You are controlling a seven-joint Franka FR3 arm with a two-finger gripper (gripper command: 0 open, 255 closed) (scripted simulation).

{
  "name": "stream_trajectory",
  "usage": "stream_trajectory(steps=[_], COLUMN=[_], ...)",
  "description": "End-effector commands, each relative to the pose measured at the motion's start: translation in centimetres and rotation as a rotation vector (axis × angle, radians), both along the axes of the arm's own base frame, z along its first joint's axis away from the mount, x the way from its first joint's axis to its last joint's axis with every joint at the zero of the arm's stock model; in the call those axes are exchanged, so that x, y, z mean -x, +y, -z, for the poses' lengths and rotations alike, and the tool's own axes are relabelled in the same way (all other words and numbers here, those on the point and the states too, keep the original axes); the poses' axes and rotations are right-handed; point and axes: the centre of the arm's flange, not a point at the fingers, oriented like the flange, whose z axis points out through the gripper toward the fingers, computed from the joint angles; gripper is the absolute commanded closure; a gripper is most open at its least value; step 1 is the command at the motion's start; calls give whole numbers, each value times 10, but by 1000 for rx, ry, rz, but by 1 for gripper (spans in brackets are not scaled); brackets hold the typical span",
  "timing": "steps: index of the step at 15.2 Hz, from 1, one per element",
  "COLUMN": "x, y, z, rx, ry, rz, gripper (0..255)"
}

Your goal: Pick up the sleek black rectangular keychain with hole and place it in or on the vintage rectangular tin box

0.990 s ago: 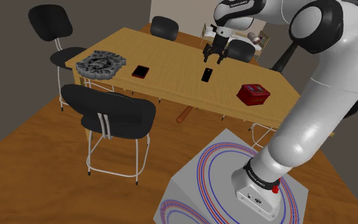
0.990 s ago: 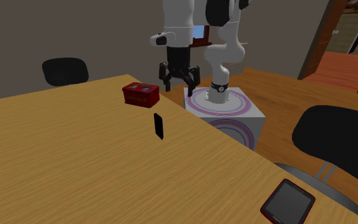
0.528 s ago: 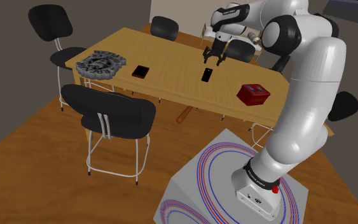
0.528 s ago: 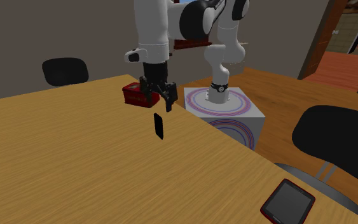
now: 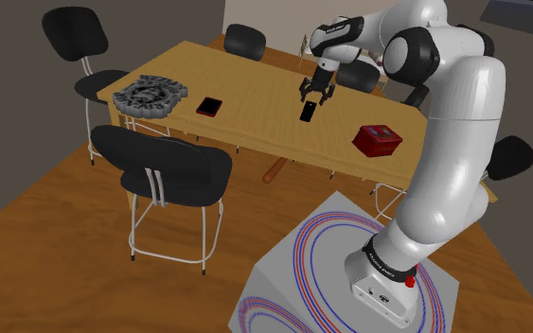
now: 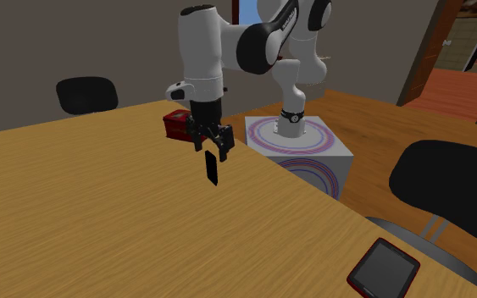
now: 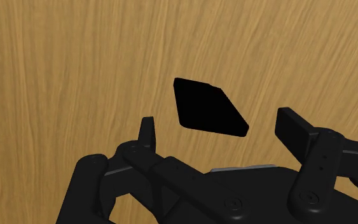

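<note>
Shoulder view: in the upper middle, the flat black rectangular keychain (image 5: 308, 111) lies on the light wooden desk (image 5: 255, 113), just below the black two-finger end effector (image 5: 315, 95), whose fingers are spread and grip nothing. The red rectangular tin box (image 5: 377, 140) sits toward the right, well apart, its lid print too small to read.

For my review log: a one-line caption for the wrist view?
Open gripper hovers over the black keychain lying on the wooden table.

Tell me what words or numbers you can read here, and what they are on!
Nothing here can be read.
On the arm: tiny lettering near its base, too small to read.
On the red tin box: a lid design, too blurred to read.
On the black keychain: no marks.
</note>
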Motion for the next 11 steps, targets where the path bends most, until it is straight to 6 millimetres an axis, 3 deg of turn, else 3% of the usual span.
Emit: stream_trajectory(steps=[1,7,8,11], x=[0,0,0,0], y=[0,0,0,0], z=[2,2,2,2], rx=[0,0,0,0], ry=[0,0,0,0], rz=[0,0,0,0], gripper=[0,0,255,255])
